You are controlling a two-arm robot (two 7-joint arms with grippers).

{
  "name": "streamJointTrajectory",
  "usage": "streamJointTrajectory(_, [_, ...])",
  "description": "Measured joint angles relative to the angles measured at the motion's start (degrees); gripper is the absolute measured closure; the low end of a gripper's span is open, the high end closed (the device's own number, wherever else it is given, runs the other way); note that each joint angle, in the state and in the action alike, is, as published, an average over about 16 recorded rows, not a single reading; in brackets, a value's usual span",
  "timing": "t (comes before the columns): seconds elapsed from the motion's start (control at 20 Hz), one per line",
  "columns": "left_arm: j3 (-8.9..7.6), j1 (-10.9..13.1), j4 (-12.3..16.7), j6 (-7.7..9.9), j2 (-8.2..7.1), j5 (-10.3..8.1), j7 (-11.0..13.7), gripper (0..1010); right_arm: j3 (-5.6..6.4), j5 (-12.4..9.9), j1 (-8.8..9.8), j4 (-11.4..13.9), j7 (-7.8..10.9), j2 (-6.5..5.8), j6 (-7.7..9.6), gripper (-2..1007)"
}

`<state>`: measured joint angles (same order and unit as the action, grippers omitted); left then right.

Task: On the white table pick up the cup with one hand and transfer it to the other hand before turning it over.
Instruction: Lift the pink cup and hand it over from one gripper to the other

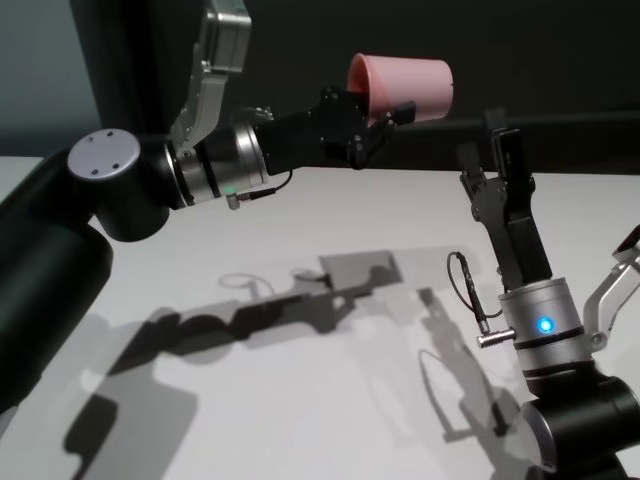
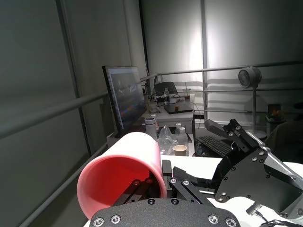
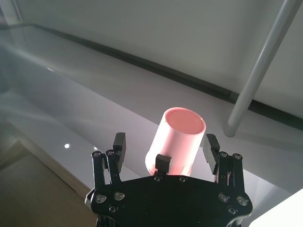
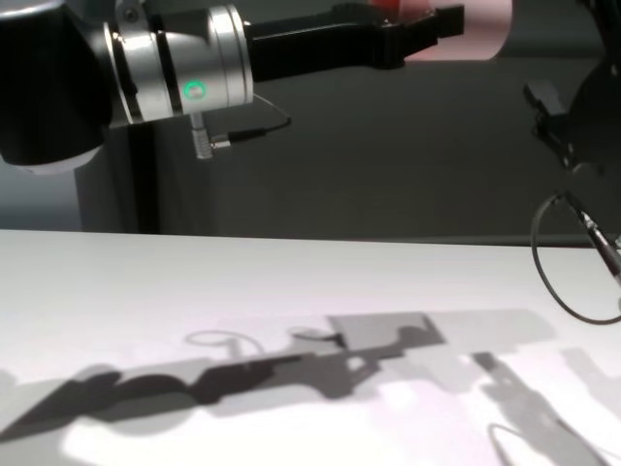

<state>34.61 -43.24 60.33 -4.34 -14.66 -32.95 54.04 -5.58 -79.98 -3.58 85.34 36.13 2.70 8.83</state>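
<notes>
My left gripper (image 1: 385, 115) is shut on the rim of the salmon-pink cup (image 1: 402, 88) and holds it on its side, high above the white table (image 1: 300, 400). In the left wrist view the cup's open mouth (image 2: 118, 182) faces the camera and its base points away. My right gripper (image 1: 490, 160) is open and points upward, just right of the cup and slightly below it. In the right wrist view the cup (image 3: 179, 139) shows between the spread fingers (image 3: 119, 145), apart from them. The chest view shows the cup (image 4: 466, 24) at the top edge.
A dark wall runs behind the table's far edge. The arms' shadows fall on the tabletop (image 4: 194, 291). A cable loop (image 4: 572, 262) hangs from my right wrist. The left wrist view shows a monitor (image 2: 125, 99) and desks far off.
</notes>
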Motion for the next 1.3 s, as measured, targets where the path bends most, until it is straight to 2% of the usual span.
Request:
streamJointTrajectory(0.55, [0.0,0.0,0.0,0.0,0.0,0.0,0.0,962,-0.88,-6.3,-2.99,-2.6,-1.07,1.24,2.34,3])
streamJointTrajectory(0.85, [0.0,0.0,0.0,0.0,0.0,0.0,0.0,962,-1.58,-8.2,-4.28,-4.3,-1.2,1.51,2.72,3])
streamJointTrajectory(1.3, [0.0,0.0,0.0,0.0,0.0,0.0,0.0,962,-2.15,-10.0,-6.06,-7.0,-0.97,1.4,2.29,3])
